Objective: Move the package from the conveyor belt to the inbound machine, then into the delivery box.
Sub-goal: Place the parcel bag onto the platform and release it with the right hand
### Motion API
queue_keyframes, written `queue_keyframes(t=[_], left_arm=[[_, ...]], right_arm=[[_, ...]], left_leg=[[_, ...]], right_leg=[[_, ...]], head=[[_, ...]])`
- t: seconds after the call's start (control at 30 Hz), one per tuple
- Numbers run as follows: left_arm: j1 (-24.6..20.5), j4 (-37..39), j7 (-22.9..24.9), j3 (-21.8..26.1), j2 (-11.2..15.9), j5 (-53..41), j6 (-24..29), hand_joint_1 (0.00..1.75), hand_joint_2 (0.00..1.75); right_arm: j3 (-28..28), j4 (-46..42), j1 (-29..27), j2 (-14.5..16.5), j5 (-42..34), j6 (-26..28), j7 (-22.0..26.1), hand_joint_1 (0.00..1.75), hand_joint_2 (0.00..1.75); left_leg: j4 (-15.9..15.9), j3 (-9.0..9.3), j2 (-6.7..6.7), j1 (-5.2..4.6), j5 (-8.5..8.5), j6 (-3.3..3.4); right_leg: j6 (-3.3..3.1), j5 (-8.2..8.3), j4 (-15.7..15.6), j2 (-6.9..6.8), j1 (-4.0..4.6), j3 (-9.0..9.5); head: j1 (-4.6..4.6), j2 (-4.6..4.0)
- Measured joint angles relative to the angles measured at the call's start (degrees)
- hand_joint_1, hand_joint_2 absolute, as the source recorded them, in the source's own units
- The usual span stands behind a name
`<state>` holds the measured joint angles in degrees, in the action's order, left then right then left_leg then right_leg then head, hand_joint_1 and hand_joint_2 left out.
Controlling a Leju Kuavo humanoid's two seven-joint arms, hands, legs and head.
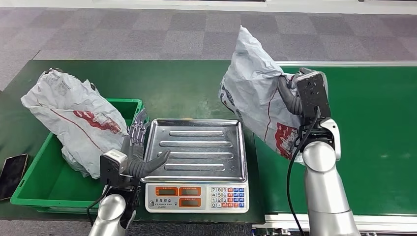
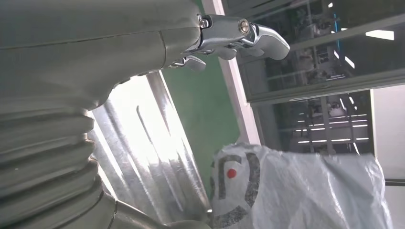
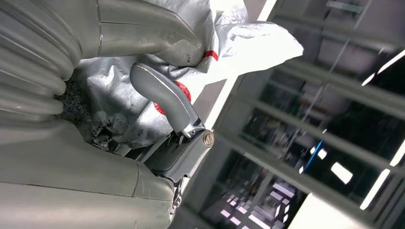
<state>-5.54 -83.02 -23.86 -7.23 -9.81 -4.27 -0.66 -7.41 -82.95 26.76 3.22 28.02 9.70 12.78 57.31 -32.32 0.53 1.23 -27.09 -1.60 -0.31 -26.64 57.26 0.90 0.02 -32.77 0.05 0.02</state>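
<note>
Package (image 1: 255,93) first: you have it gripped in the right hand (image 1: 290,98), lifted off the conveyor belt (image 1: 373,128) and hanging in the air between the belt and the scale's steel tray (image 1: 196,147). The right wrist view shows the thumb and fingers (image 3: 167,100) wrapped into the crumpled grey plastic, so the hold looks firm, though the bag is soft and most of its bulk sags below and to the side of the grip.

By my reading you are in the first transfer — belt to inbound machine, which I take to be the scale (image 1: 196,189) with its keypad and displays. The package has left the belt but has not yet reached the tray.

Your next move calls for carrying the bag leftward until it is over the middle of the tray, then lowering it so it settles flat inside the raised rim instead of draping over the edge toward the belt. Loosen the fingers only once the tray bears the weight.

Your left hand (image 1: 140,152) waits with fingers spread and holding nothing, just beside the tray's left edge — keep it off the steel, or you may disturb the weighing. To the left of that hand stands the green delivery box (image 1: 39,191), already holding another grey bag (image 1: 78,123), with a phone (image 1: 12,172) lying on the worktop (image 1: 162,83) next to it.
</note>
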Motion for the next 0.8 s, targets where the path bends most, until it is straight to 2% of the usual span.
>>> queue_keyframes(t=[0.27, 0.4, 0.6, 0.77, 0.8], left_arm=[[-3.64, 3.68, -0.69, 0.00, 0.00, 1.43, -0.16, 0.00, 1.75], [-5.01, 5.51, -1.25, 0.00, -0.02, 2.09, -0.10, 0.00, 1.75], [-5.89, 7.27, -1.74, 0.00, -0.13, 2.36, 0.88, 0.00, 1.75], [-6.27, 7.47, -1.46, 0.00, -0.13, 2.32, 1.51, 0.00, 1.75], [-6.40, 7.53, -1.35, 0.00, -0.13, 2.25, 1.53, 0.00, 1.75]], right_arm=[[-8.06, 2.89, 7.63, -0.27, -6.58, -5.17, -2.03, 1.75, 1.75], [-12.18, 5.59, 10.79, 0.67, -8.52, -7.14, -2.53, 1.75, 1.75], [-17.55, 9.67, 13.95, 2.87, -10.54, -7.59, -3.10, 1.75, 1.75], [-21.43, 12.46, 14.05, 4.27, -13.05, -5.25, -2.45, 1.75, 1.75], [-21.95, 12.72, 13.95, 4.29, -13.84, -4.89, -2.29, 1.31, 1.75]], left_leg=[[0.00, -0.03, -0.13, 0.00, 0.09, -0.09], [0.00, -0.09, -0.17, 0.00, 0.11, -0.10], [0.00, -0.16, -0.34, 0.00, 0.17, -0.11], [0.00, -0.19, -0.42, 0.00, 0.18, -0.11], [0.00, -0.20, -0.46, 0.00, 0.18, -0.11]], right_leg=[[-0.01, 0.00, 0.10, -0.05, 0.00, -0.05], [-0.01, 0.00, 0.13, -0.09, 0.00, -0.10], [-0.02, -0.01, 0.15, -0.30, 0.01, -0.14], [-0.03, -0.01, 0.14, -0.39, 0.01, -0.17], [-0.03, -0.01, 0.14, -0.42, 0.01, -0.17]], head=[[-0.01, 0.00], [-0.01, 0.00], [-0.01, 0.00], [-0.02, 0.00], [-0.02, 0.00]])
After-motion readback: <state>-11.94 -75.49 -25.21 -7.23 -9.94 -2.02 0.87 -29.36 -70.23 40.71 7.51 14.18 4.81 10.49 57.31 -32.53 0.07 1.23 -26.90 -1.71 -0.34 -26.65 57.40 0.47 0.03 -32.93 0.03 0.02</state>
